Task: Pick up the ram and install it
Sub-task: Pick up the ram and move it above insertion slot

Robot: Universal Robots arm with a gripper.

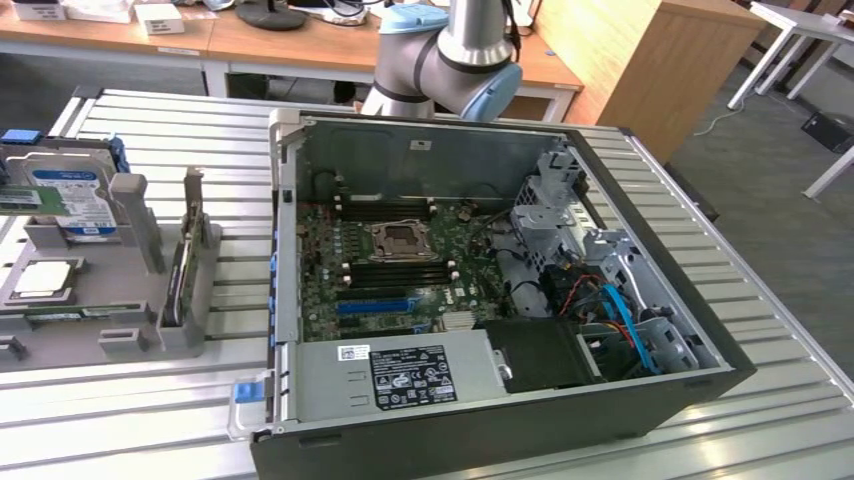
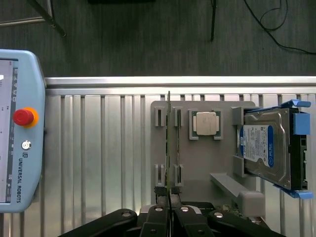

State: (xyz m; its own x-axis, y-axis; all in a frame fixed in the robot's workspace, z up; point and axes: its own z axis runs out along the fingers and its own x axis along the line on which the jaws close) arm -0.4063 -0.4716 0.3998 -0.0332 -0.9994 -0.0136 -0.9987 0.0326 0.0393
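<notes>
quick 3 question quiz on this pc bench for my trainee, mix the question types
1. True or false: the hard drive sits in the grey holder, not in the computer case.
2. In the holder, what lies between the hard drive and the thin board standing on edge? A) fan; B) processor chip; C) screwdriver.
3. Fill in: the gripper has its fingers ___.
Key: 1 true; 2 B; 3 shut.
</notes>
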